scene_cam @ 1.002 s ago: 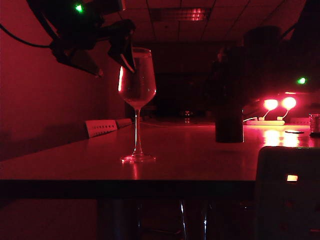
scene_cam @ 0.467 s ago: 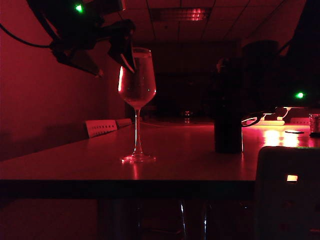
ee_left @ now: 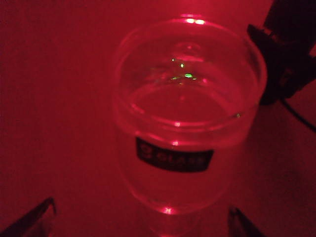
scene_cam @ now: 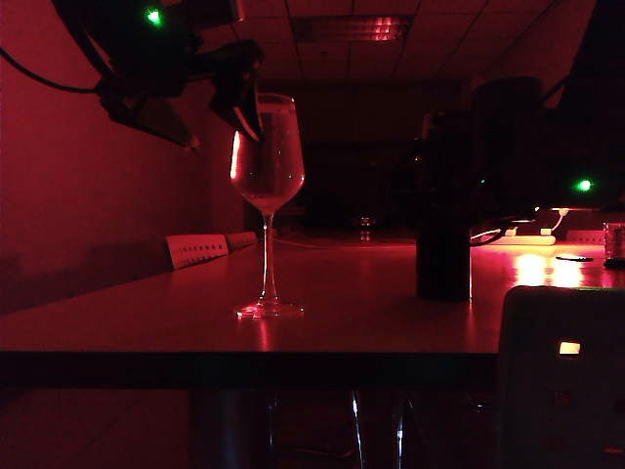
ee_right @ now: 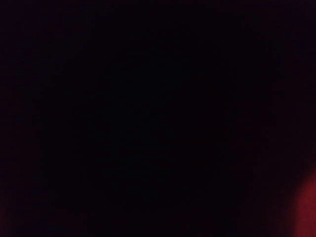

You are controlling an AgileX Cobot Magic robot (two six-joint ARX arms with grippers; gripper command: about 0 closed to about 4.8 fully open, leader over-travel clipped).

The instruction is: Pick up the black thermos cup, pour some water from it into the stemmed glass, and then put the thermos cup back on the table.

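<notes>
Stemmed glass (ee_left: 185, 113) between left fingers (ee_left: 29, 222) — untouched.

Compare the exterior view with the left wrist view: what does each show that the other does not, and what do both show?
Only the exterior view shows the stemmed glass's stem and foot on the table, the black thermos cup standing to its right, and the dark right arm behind the cup.

Only the left wrist view looks down into the bowl and shows the glass's dark label, with the open left gripper and its fingertips either side.

Both show the stemmed glass.
</notes>
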